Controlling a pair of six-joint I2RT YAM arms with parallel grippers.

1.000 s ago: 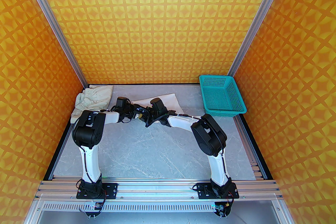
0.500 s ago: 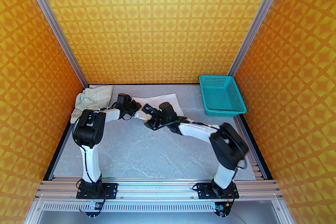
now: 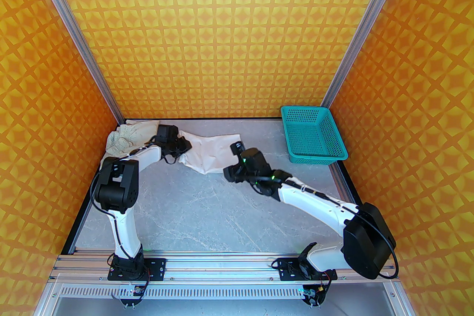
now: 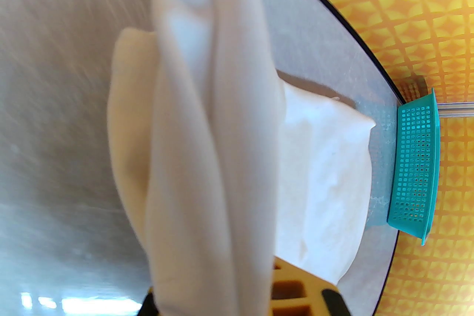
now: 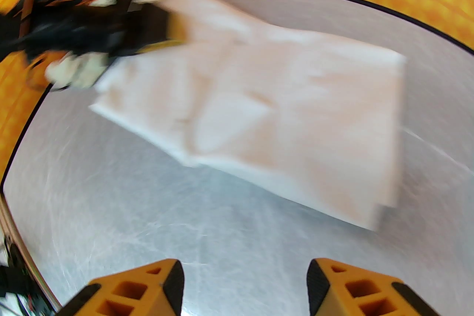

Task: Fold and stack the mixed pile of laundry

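here the white shirt [image 3: 209, 159] trails from the left hand [image 3: 186, 147].

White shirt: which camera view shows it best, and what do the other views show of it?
The right wrist view: the white shirt lies spread, nearly whole, though blurred. The top external view shows it small and partly hidden. The left wrist view shows a bunched fold close up, gripped by the left hand.

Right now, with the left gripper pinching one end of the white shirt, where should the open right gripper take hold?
Probably the free end's near corner of the white shirt, opposite the left gripper. Its layers lie flat with an exposed edge, so bring the right gripper in low from the near side.
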